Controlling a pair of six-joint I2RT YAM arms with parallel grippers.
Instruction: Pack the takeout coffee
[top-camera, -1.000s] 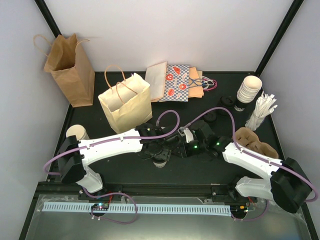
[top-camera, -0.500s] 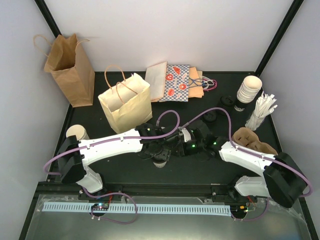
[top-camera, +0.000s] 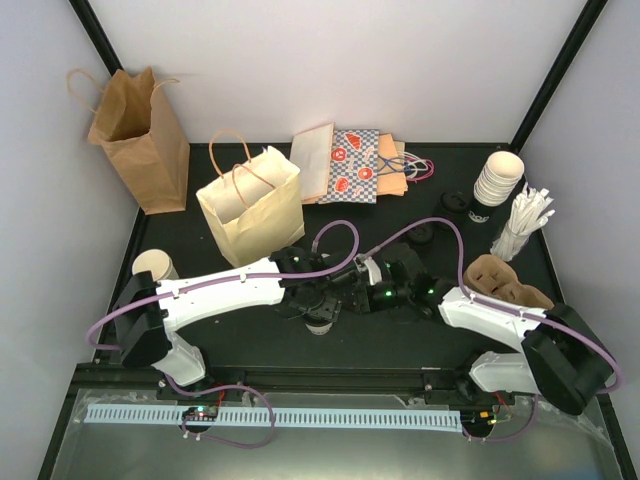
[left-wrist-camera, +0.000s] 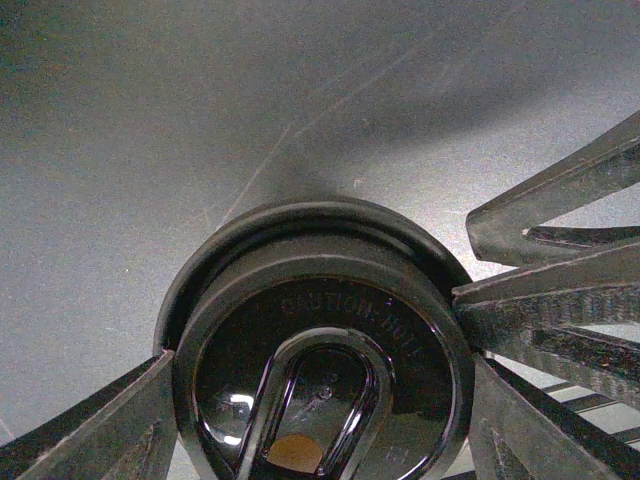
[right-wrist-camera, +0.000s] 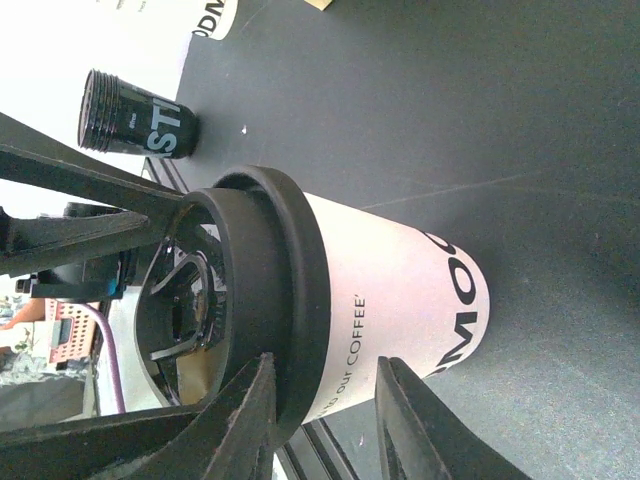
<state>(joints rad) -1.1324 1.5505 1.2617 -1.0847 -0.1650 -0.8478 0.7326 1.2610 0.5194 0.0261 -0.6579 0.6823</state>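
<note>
Near the middle of the bench's (top-camera: 250, 345) near edge, a coffee cup (right-wrist-camera: 390, 290) stands with a black lid (left-wrist-camera: 320, 350). The left fingers (left-wrist-camera: 100, 430) clamp the lid's sides. The right fingers (right-wrist-camera: 235, 420) sit slightly apart at its rim; I cannot tell whether they grip. Behind stands a cream paper bag (top-camera: 250, 205).

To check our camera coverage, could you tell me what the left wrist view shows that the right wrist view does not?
Only the left wrist view shows the black plastic lid from above, with its embossed caution lettering and sip tab. Only the right wrist view shows the white paper cup side-on, with printing, and a black cylindrical container. Both show the lid, the left gripper and the right gripper.
</note>
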